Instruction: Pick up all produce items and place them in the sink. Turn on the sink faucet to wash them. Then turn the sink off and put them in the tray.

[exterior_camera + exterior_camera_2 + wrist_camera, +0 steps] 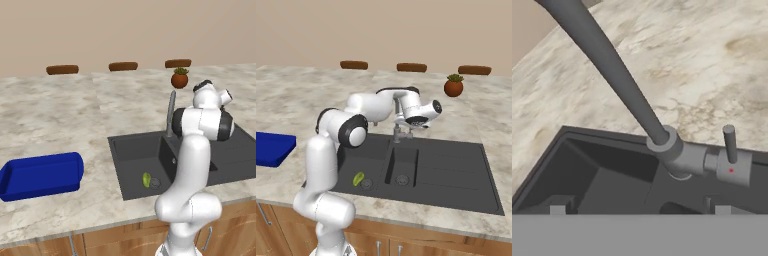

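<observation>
One produce item (146,179), a small yellow-green oval, lies in the left basin of the dark-grey sink (135,150) beside the drain; the right base view shows the produce item (358,178) in the sink (456,170) too. The grey gooseneck sink faucet (617,80) rises behind the basins, its small side lever (730,145) upright at the base. My gripper (640,210) hangs open just above and in front of the faucet base, fingertips (558,210) wide apart and holding nothing. From the right base, the gripper (408,127) sits over the faucet (398,134). The blue tray (42,176) rests on the counter left of the sink.
A brown pot with a green plant (179,78) stands on the marble counter behind the faucet. Three brown stool tops (123,66) line the far counter edge. My own arm crosses over the sink's right part in the left base view.
</observation>
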Robot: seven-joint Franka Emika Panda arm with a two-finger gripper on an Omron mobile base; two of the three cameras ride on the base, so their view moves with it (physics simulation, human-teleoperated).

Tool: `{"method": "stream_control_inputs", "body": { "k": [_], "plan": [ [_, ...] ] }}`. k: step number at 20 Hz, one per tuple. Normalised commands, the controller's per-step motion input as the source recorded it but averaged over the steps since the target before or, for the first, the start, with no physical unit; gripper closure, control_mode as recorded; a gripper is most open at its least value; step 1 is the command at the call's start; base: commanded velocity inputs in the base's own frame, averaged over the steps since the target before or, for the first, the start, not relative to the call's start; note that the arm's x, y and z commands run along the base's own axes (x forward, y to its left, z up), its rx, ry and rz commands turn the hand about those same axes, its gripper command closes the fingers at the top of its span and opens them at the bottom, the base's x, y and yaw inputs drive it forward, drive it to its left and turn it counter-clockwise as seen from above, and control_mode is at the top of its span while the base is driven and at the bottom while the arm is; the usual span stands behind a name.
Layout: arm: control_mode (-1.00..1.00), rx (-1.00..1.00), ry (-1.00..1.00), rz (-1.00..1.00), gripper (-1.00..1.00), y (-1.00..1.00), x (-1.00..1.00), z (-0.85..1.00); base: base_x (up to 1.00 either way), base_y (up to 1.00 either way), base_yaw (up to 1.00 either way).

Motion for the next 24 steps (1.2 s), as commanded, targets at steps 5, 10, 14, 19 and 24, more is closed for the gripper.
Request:
{"method": "stream_control_inputs", "body": {
  "k": [5, 10, 14, 19, 24],
  "plan": [
    [-1.0, 0.0, -0.03, 0.07, -1.0, -0.04, 0.08, -0.09, 0.0, 0.0, 0.0],
    [-1.0, 0.0, -0.03, 0.06, -1.0, -0.04, 0.08, -0.13, 0.0, 0.0, 0.0],
    [-1.0, 0.0, -0.02, 0.03, -1.0, -0.01, 0.11, -0.11, 0.0, 0.0, 0.0],
    [-1.0, 0.0, -0.01, 0.01, -1.0, -0.01, 0.16, -0.08, 0.0, 0.0, 0.0],
    [-1.0, 0.0, 0.0, 0.02, -1.0, -0.04, 0.2, -0.06, 0.0, 0.0, 0.0]
  ]
}}
